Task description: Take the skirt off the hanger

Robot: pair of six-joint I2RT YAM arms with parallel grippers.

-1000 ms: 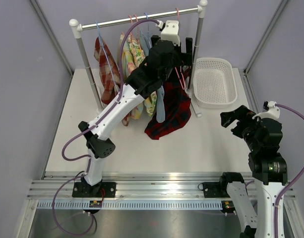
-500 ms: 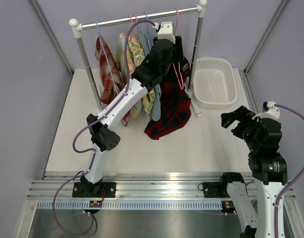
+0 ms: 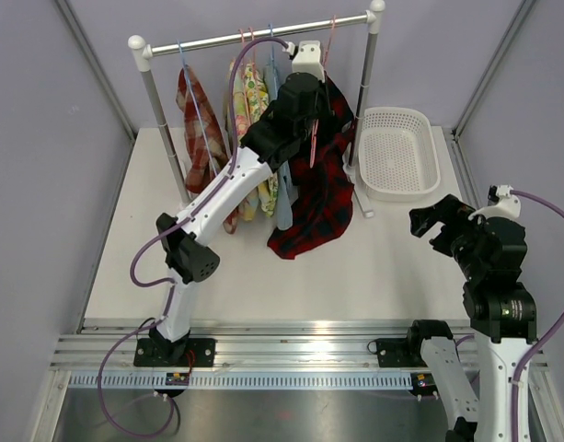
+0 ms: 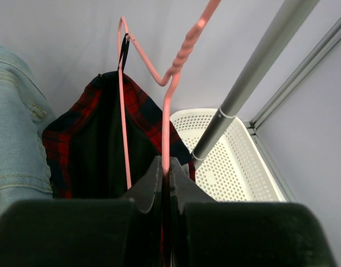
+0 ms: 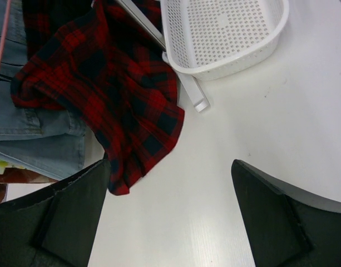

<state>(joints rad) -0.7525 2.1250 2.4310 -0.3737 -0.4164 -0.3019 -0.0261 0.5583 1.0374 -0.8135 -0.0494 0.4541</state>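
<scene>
The skirt (image 3: 323,198) is red-and-black plaid and hangs from a pink wire hanger (image 4: 166,111) at the right end of the rail (image 3: 263,34). Its hem rests on the table. My left gripper (image 3: 309,97) is up by the rail. In the left wrist view this gripper (image 4: 166,167) is shut on the hanger's straight pink wire just below its twisted neck, with the skirt (image 4: 75,144) behind it. My right gripper (image 3: 431,221) hovers high over the table's right and stands open (image 5: 170,172) with nothing in it. The skirt's hem (image 5: 103,83) lies to its left.
A white perforated basket (image 3: 397,110) sits right of the rack's right post (image 3: 362,92). A denim garment (image 3: 283,198), a floral one (image 3: 249,92) and an orange plaid one (image 3: 194,120) hang left of the skirt. The rack's foot (image 5: 192,94) lies between skirt and basket.
My left gripper went from wide open to shut on the pink hanger wire as the arm moved down a little. The hanger's lower end now sits further left. The right arm stayed still.
</scene>
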